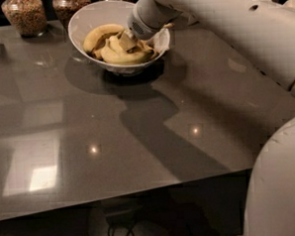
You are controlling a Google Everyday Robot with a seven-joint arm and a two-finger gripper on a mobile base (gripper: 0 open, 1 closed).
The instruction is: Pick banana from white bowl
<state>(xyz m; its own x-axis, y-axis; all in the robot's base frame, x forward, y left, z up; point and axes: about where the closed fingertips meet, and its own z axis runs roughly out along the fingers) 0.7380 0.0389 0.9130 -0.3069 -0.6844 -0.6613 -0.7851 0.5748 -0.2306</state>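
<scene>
Glossy grey table (pixel 88 118), white bowl (pixel 79 23) of bananas (pixel 118 57) at the back, gripper (pixel 127 42) down among them, grip unclear.

Dim room; the glossy table (pixel 47 95) shows 2 small glare spots (pixel 93 150) and a bright patch (pixel 41 177) at left. The gripper (pixel 127 41), inside the white bowl (pixel 78 22), casts with its arm (pixel 221 17) a broad shadow (pixel 158 124).
</scene>
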